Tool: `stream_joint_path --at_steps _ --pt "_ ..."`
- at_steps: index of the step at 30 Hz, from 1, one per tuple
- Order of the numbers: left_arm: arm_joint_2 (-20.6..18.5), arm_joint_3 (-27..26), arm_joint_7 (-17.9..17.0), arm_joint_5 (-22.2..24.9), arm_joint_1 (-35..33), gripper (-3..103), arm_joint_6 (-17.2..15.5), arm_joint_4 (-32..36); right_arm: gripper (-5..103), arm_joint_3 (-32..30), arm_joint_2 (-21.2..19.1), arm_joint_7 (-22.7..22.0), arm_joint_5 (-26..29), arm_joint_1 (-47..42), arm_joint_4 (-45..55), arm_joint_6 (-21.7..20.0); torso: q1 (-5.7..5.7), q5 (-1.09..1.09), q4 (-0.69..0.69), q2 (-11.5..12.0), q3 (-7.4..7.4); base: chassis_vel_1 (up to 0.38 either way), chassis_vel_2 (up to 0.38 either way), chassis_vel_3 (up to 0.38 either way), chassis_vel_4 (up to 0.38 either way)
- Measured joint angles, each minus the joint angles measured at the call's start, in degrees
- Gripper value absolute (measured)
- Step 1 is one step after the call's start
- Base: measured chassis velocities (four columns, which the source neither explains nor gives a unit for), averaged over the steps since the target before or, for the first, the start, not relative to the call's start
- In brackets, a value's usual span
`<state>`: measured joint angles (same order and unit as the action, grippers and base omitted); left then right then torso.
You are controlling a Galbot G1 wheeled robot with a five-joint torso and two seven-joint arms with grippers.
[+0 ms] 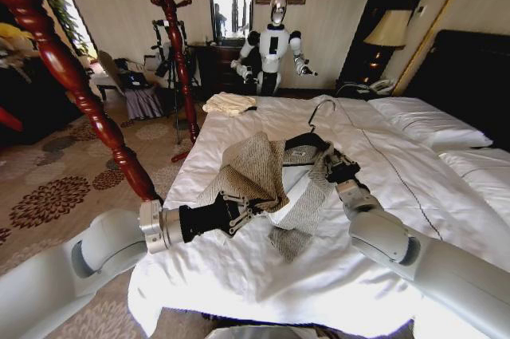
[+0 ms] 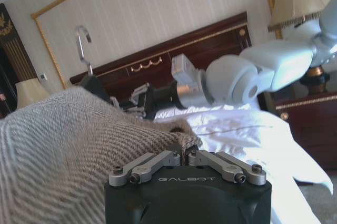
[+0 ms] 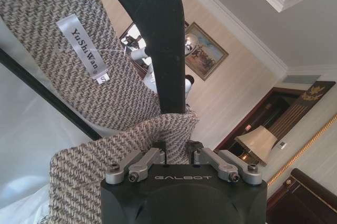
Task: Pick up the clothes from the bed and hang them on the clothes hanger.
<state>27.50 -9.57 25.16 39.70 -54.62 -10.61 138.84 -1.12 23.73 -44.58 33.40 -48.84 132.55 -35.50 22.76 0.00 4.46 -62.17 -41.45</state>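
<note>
The clothes (image 1: 263, 171), a grey-beige flecked knit jacket with white lining, are bunched and lifted a little off the middle of the bed (image 1: 239, 283). My left gripper (image 1: 249, 210) is shut on the jacket's near edge; in the left wrist view its fingertips (image 2: 185, 154) pinch the knit hem. My right gripper (image 1: 335, 165) holds the jacket's collar side, where the knit (image 3: 131, 145) folds over one shoulder of the clothes hanger (image 3: 158, 29). The black clothes hanger (image 1: 307, 143) lies partly inside the jacket, its metal hook (image 1: 319, 108) sticking out toward the bed's far side.
Two reddish-brown wooden poles with pegs (image 1: 76, 88) (image 1: 175, 36) stand left of the bed. A small cream folded cloth (image 1: 229, 103) lies at the bed's far corner. White pillows (image 1: 430, 128) sit right. Another robot (image 1: 275, 44) and a lamp (image 1: 389, 29) stand behind.
</note>
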Motion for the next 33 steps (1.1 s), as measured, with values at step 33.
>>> stream_joint_path --at_steps 33 --pt "1.25 1.78 -7.5 5.84 7.37 1 -1.74 2.05 18 6.59 0.41 -4.59 -6.33 0.27 -2.25 -6.84 0.0 0.0 0.0 0.0 0.0 0.0 0.0 0.0 0.0"
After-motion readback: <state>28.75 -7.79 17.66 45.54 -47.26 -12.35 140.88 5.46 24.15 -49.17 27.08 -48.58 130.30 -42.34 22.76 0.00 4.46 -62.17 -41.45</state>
